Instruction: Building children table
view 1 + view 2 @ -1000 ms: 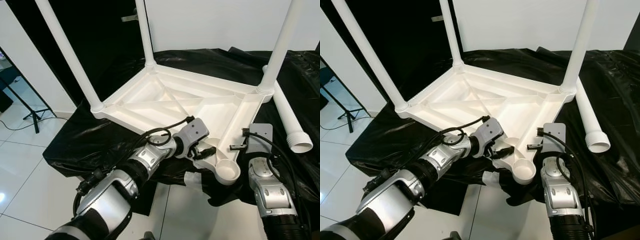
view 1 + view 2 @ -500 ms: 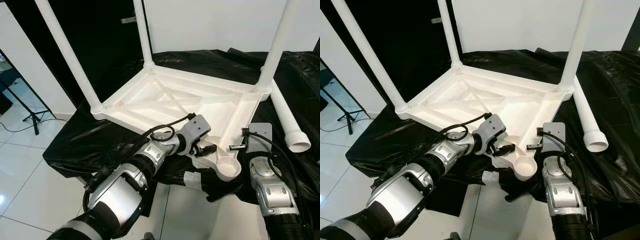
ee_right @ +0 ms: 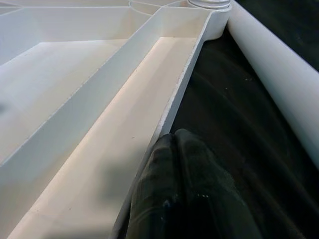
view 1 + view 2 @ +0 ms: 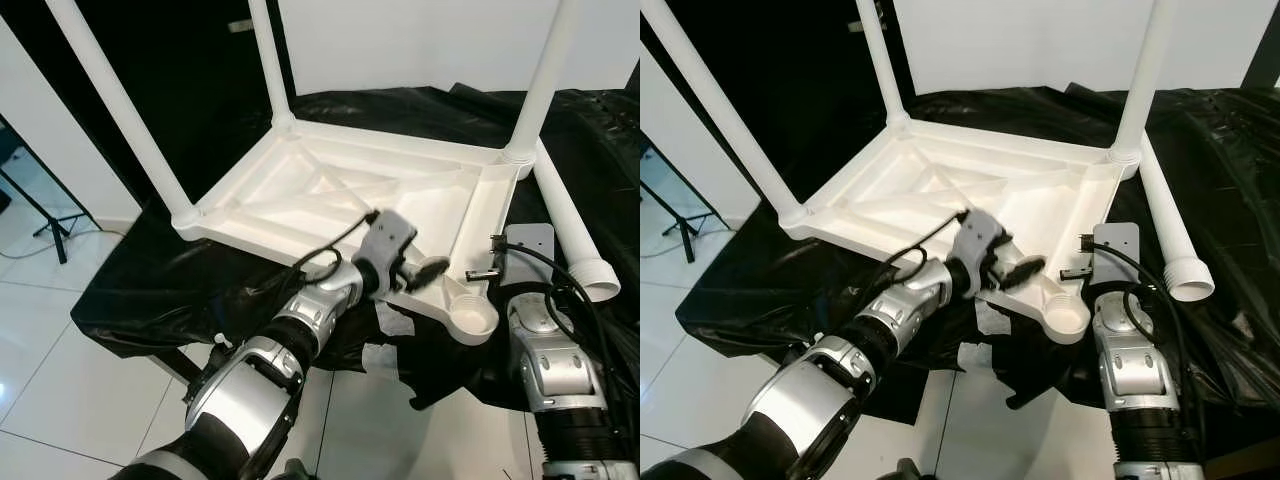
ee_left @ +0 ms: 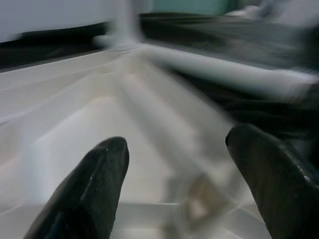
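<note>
Where the black sheeting (image 4: 150,290) covers a low support, we list one white plastic table top (image 4: 330,200), lying upside down with its ribbed underside up. Three white legs are screwed in and stand upright — the near-left leg (image 4: 120,110), the far-left leg (image 4: 268,60) and the far-right leg (image 4: 540,80). The near-right corner socket (image 4: 477,318) holds no leg and overhangs the sheeting's near edge. A fourth leg (image 4: 570,235) lies loose on the sheeting, just right of the top, its threaded end toward us.

Left gripper (image 4: 425,270): reaches across the top's near edge, just left of the vacant socket. In the left wrist view its fingers (image 5: 89,184) are spread well apart over the ribbed underside, with nothing between them; that view is blurred.

Right gripper (image 3: 182,194): at the top's right side rail, near the vacant socket. Its fingers are pressed together, tips at the rail's outer edge; we cannot tell whether they touch it.

Surroundings: white tiled floor (image 4: 60,350), a white wall (image 4: 400,40), and a tripod foot (image 4: 45,225) at far left.
</note>
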Motion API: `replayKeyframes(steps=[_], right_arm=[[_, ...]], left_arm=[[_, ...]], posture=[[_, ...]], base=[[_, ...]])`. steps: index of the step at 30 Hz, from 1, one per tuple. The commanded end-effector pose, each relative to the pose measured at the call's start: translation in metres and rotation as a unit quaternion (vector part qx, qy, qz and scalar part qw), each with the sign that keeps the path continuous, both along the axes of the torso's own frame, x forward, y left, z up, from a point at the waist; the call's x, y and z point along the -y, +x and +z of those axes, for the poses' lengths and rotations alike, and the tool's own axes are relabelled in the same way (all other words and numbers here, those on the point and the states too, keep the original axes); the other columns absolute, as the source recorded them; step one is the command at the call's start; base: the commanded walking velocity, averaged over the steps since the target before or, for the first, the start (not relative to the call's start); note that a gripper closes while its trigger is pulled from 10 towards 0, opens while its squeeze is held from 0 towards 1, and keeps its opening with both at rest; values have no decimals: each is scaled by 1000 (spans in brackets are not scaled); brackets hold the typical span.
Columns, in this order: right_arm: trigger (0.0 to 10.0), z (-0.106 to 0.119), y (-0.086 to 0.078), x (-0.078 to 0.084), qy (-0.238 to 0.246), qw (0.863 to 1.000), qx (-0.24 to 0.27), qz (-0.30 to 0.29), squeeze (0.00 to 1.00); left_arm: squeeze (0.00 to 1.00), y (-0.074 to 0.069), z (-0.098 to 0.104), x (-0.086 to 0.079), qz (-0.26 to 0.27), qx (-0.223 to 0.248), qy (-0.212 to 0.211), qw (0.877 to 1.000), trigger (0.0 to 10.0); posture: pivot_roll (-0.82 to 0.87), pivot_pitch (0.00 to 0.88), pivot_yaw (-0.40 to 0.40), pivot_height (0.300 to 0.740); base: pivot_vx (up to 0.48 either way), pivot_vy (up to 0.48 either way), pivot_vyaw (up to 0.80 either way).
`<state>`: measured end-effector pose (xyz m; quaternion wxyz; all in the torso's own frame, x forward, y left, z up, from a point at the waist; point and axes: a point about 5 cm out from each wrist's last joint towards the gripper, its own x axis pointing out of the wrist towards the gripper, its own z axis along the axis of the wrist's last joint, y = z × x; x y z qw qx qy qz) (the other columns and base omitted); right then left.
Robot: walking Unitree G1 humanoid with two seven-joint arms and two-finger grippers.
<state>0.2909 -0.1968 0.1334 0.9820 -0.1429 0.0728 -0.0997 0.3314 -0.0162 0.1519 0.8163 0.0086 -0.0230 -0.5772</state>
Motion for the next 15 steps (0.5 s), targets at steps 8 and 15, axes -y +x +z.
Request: replayKeyframes(steps=[8, 15], right_arm=[[10000, 17, 3, -9, 2, 999, 27, 18, 0], [10000, 21, 4, -9, 1, 999, 32, 18, 0]], left_arm=[[0, -30, -14, -56, -251, -41, 29, 967, 10000], [0, -28, -22, -68, -250, -26, 84, 964, 10000]], posture=[[14, 0, 97, 740], [14, 0, 95, 740]], base=[[0, 0, 0], [0, 0, 0]])
